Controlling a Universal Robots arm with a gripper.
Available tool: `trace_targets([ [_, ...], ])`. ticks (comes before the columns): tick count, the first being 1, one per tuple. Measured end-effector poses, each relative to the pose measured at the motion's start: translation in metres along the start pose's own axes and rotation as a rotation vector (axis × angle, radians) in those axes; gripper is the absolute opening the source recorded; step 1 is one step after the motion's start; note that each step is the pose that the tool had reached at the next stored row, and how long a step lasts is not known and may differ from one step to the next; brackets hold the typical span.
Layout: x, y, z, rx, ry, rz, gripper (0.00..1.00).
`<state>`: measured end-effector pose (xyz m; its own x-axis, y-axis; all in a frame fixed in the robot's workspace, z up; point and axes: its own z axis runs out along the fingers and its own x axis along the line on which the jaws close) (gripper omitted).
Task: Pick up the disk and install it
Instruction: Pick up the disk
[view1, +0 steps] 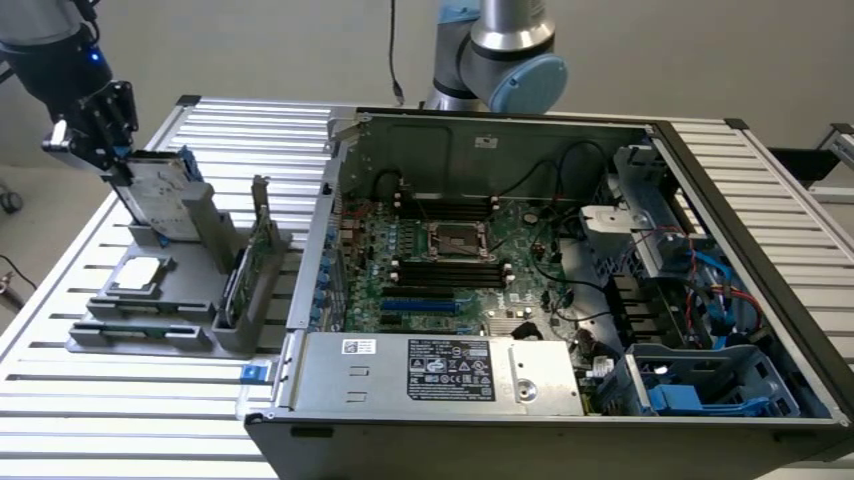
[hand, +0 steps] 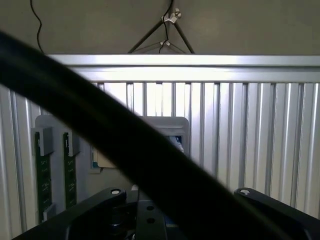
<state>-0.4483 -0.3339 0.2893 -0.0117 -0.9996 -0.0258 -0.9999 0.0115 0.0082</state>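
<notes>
The disk, silver-grey with a blue carrier frame, stands tilted on its edge in a grey holder at the exterior view's left. My gripper reaches down from the upper left. Its black fingers sit on both sides of the disk's upper end and look shut on it. In the wrist view a black finger shows low in the picture, with a thick black cable crossing in front.
The open computer case lies at the exterior view's right, with motherboard, power supply and blue-lined drive bay. A small silver chip and a green card rest on the grey fixture. The table is slatted metal.
</notes>
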Motion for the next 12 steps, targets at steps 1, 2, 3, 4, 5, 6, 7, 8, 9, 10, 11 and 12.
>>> trace_targets([
  [1, 0.0004, 0.0, 0.0, 0.0002, -0.0008, 0.0, 0.33],
  [2, 0.0008, 0.0, -0.0001, 0.0004, -0.0017, 0.0, 0.33],
  [3, 0.0012, 0.0, -0.0001, 0.0006, -0.0028, 0.0, 0.33],
  [4, 0.0015, 0.0, -0.0001, 0.0007, -0.0041, 0.0, 0.33],
  [5, 0.0016, 0.0, -0.0001, 0.0006, -0.0051, 0.0, 0.33],
  [6, 0.0017, -0.0001, -0.0001, 0.0007, -0.0055, 0.0, 0.33],
  [7, 0.0018, 0.0, -0.0001, 0.0007, -0.0059, 0.0, 0.33],
  [8, 0.002, 0.0, -0.0001, 0.0008, -0.0065, 0.0, 0.33],
  [9, 0.0021, 0.0, -0.0001, 0.0008, -0.007, 0.0, 0.33],
  [10, 0.0022, 0.0, -0.0001, 0.0007, -0.0077, 0.0, 0.33],
  [11, 0.0023, -0.0001, -0.0001, 0.0007, -0.0083, 0.0, 0.33],
  [12, 0.0023, 0.0, -0.0001, 0.0007, -0.0087, 0.0, 0.33],
])
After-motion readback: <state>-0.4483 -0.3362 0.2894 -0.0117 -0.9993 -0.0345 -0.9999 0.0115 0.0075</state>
